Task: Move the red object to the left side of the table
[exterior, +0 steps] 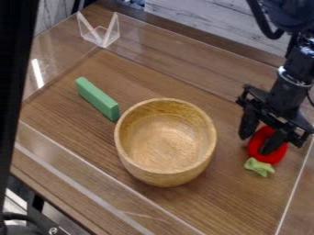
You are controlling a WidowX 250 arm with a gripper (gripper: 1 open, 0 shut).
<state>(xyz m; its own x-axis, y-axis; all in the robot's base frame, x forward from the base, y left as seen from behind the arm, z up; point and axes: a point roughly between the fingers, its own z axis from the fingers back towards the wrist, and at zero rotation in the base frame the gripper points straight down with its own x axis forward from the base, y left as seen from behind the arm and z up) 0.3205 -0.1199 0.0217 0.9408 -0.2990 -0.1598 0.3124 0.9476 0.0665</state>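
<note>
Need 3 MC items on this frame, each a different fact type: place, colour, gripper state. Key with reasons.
1. Where is the wooden bowl?
A) right of the red fruit
B) between the green block and the red fruit
C) beyond the acrylic wall

2. What colour is the fruit's leafy tip?
A) blue
B) white
C) green

3. How does the gripper stand?
A) open, fingers around the fruit
B) over the bowl
C) shut above the green block

1: B, the wooden bowl has the green block on its left in the view and the red fruit on its right.
2: C, the leafy tip shows green below the red body.
3: A, the gripper has its fingers spread on either side of the fruit.
</note>
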